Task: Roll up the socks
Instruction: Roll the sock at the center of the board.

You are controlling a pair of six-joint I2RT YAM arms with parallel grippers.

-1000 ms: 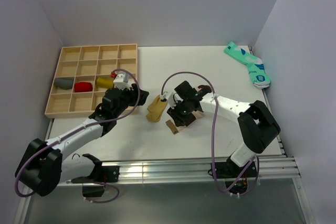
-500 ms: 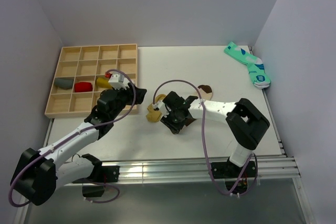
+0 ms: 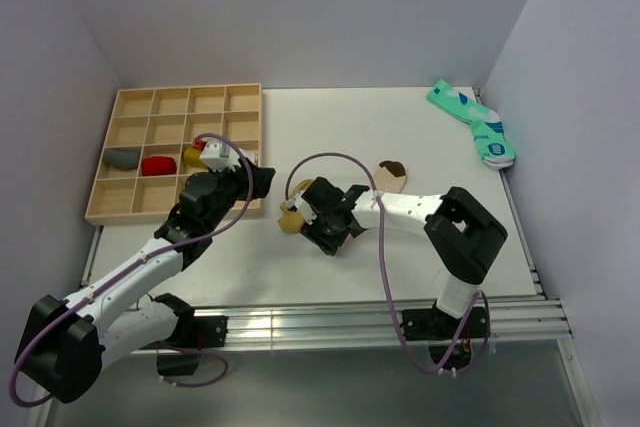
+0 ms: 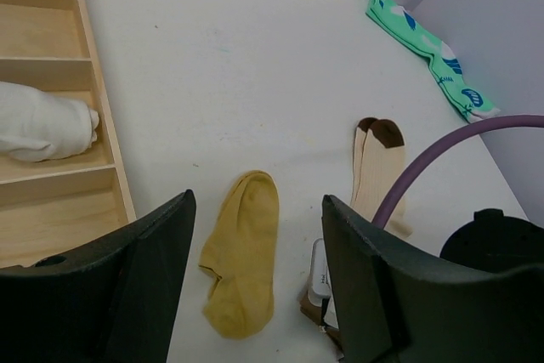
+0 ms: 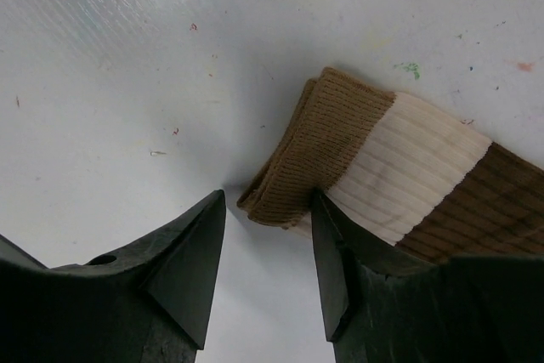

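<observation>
Standing spread apart, the right claw (image 5: 268,235) brackets the brown cuff (image 5: 293,167) of the beige sock (image 5: 408,167).

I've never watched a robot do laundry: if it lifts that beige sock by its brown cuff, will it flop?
Probably: the beige sock is thin ribbed knit lying limp on the table. It looks light, and the ribs should give the open right gripper some purchase. Pushed, its doubled cuff may bunch rather than slide.
</observation>
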